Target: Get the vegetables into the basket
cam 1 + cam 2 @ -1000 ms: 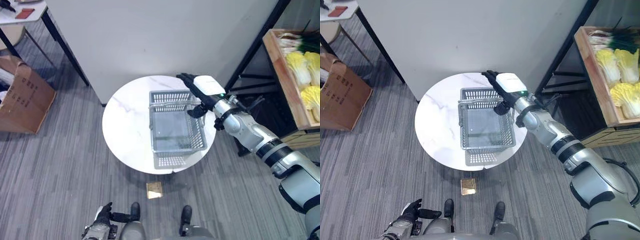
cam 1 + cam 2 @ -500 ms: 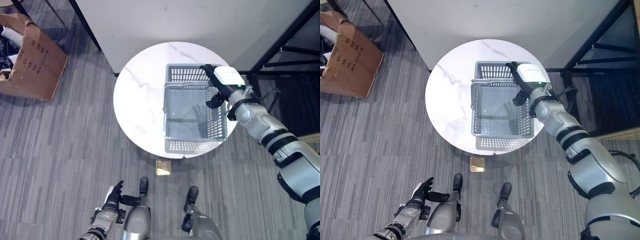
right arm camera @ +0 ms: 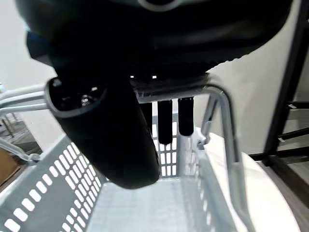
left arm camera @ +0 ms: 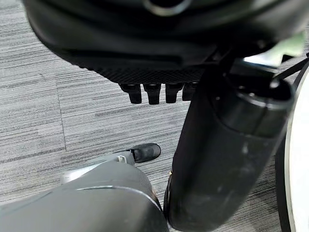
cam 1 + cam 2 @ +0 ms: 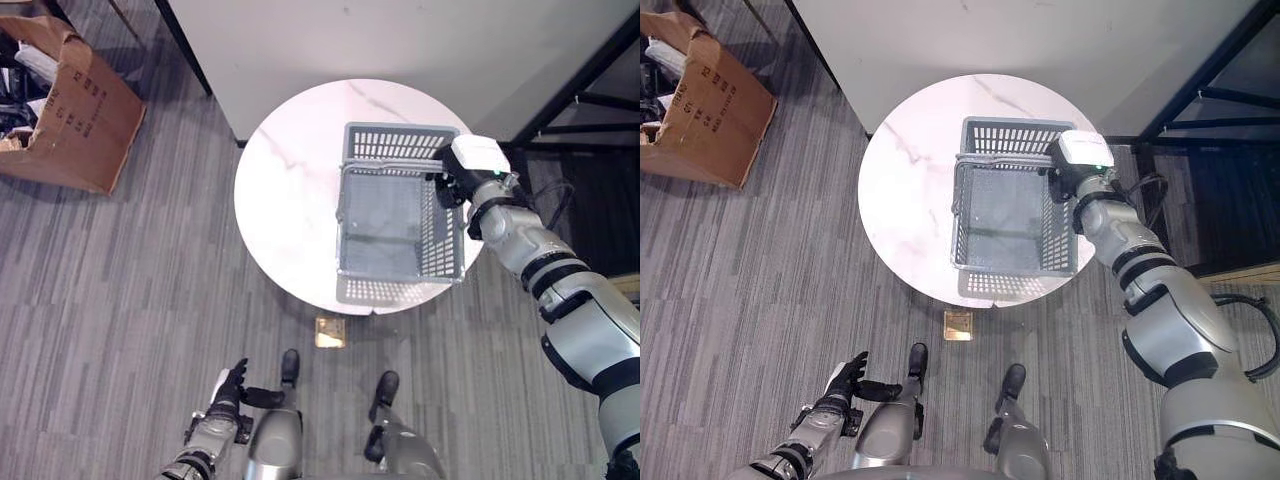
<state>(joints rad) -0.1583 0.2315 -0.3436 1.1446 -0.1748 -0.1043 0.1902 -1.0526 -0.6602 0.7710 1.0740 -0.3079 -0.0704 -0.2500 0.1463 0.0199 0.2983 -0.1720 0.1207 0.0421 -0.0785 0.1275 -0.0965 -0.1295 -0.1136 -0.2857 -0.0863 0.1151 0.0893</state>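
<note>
Left eye view: the grey basket (image 5: 398,225) is seen standing on the right half of the round white desk (image 5: 290,190), reaching its right edge, with nothing lying inside it. The right hand (image 5: 462,170) is placed at the basket's far right corner, and in the right wrist view its fingers (image 3: 166,121) are closing round the raised handle (image 3: 224,121). The left hand (image 5: 232,385) is held above desk height over the grey carpet floor (image 5: 110,300), well apart from the desk, its fingers spread and holding nothing; a cardboard box (image 5: 75,115) is seen on the floor beyond the desk's left side.
</note>
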